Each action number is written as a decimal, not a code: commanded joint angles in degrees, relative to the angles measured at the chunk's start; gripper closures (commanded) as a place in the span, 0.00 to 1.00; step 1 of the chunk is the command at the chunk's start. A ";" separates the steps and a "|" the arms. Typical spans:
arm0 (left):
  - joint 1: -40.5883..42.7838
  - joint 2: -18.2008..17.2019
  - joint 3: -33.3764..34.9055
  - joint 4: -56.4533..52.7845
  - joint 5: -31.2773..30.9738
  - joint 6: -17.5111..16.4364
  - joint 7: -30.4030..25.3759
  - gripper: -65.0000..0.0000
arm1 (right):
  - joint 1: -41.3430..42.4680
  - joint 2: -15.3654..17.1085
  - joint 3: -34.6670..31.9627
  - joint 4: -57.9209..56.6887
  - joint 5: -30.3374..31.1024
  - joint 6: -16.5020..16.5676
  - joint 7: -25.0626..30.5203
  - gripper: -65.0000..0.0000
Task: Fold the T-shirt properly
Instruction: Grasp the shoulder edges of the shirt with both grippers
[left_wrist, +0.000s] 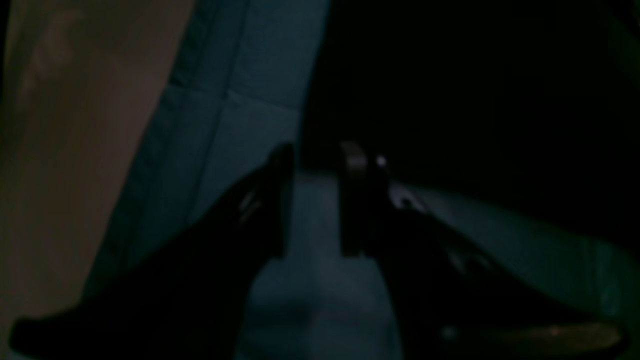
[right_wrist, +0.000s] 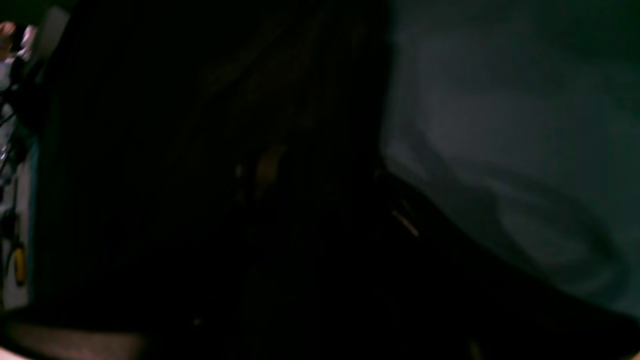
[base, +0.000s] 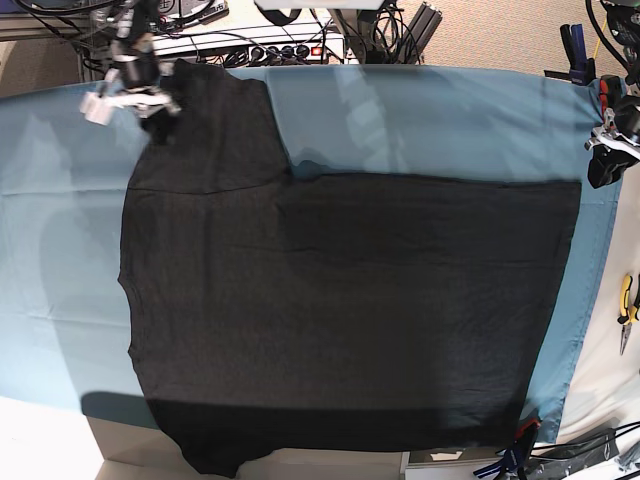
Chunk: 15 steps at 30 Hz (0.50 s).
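Observation:
The black T-shirt (base: 350, 300) lies spread flat on the teal table cloth (base: 420, 120), plain side up, with one sleeve (base: 215, 110) reaching to the far left. My right gripper (base: 150, 105) is blurred at that sleeve's outer edge. Its wrist view shows dark T-shirt fabric (right_wrist: 200, 150) at the left and middle and teal cloth at the right, and its fingers show there only dimly. My left gripper (base: 603, 165) hangs just off the shirt's far right corner. In its wrist view the left gripper (left_wrist: 317, 160) stands open over bare cloth (left_wrist: 320, 300), with the T-shirt (left_wrist: 475, 100) just beyond.
Cables and equipment (base: 260, 40) crowd the back edge. Clamps (base: 575, 45) pin the cloth at the right, and another clamp (base: 515, 455) sits at the front right corner. Yellow-handled pliers (base: 627, 300) lie off the cloth. The near sleeve (base: 210, 445) overhangs the front edge.

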<state>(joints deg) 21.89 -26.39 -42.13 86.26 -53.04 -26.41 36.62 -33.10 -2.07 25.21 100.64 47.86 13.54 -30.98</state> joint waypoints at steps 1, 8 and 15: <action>-0.17 -1.29 -0.50 0.85 -1.01 -0.44 -1.14 0.74 | -1.40 -0.15 -1.38 -0.52 -2.97 -1.55 -5.42 0.67; -0.17 -1.29 -0.50 0.85 -1.03 -0.46 -1.16 0.74 | -1.51 0.11 -2.49 -0.52 -5.55 -1.57 -4.92 0.67; -0.17 -1.29 -0.50 0.85 -0.96 -0.46 -1.70 0.74 | -1.51 0.17 -2.49 -0.52 -7.02 -1.38 -4.57 1.00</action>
<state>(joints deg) 21.89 -26.39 -42.13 86.26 -53.01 -26.44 36.40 -33.50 -1.78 23.22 100.73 43.29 13.39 -29.95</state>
